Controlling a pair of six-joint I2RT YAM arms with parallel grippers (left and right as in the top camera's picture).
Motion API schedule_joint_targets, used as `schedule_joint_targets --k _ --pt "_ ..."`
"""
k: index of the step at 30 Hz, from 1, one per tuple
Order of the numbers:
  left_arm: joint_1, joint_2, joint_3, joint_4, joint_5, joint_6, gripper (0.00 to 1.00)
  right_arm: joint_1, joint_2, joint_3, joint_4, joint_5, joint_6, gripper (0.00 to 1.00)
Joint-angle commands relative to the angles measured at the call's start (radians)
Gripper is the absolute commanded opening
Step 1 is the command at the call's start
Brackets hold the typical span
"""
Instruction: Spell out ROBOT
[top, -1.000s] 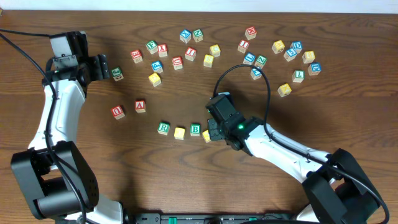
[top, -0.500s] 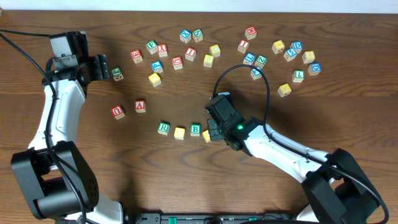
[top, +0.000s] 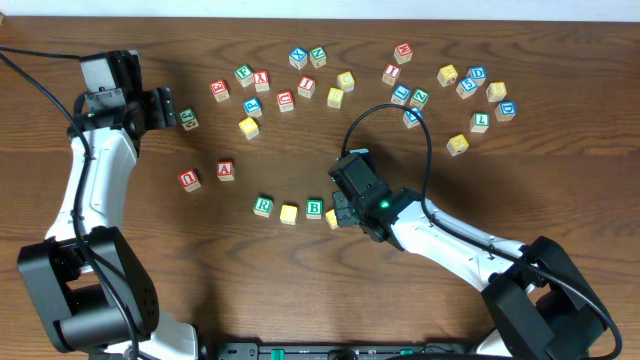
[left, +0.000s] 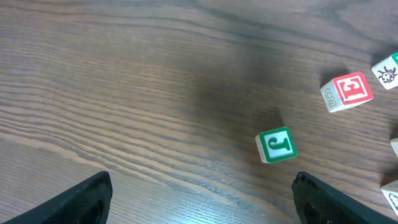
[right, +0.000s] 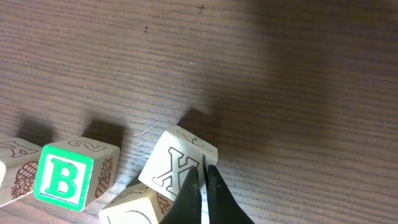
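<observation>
A row lies at the table's middle front: a green-framed R cube (top: 263, 206), a yellow-faced cube (top: 289, 213), a green-framed B cube (top: 314, 208) and a second yellow-faced cube (top: 331, 217), half hidden under my right gripper (top: 342, 213). In the right wrist view the right gripper (right: 204, 172) is shut, holding nothing, with its tips resting on a pale cube with an X face (right: 177, 163). That cube lies tilted just right of the B cube (right: 62, 177), with another pale cube (right: 129, 206) in front of it. My left gripper (top: 167, 110) stands open at the far left.
A green J cube (left: 276, 144) lies just ahead of the open left gripper (left: 202, 208), a red-framed cube (left: 348, 91) beyond it. Red A (top: 226, 170) and U (top: 190, 180) cubes sit left of the row. Several loose cubes, some blue-framed, are scattered across the back.
</observation>
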Motion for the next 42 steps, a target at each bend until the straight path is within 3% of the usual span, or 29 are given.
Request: schedule_joint_targets --k 1,42 --pt "0.003 0.000 -0.005 -0.002 -0.003 0.006 0.91 0.002 0.038 -0.006 -0.010 0.045 0.010 0.01" --pt "0.003 0.000 -0.005 -0.002 -0.003 0.006 0.91 -0.056 0.048 -0.062 -0.057 0.037 -0.047 0.01"
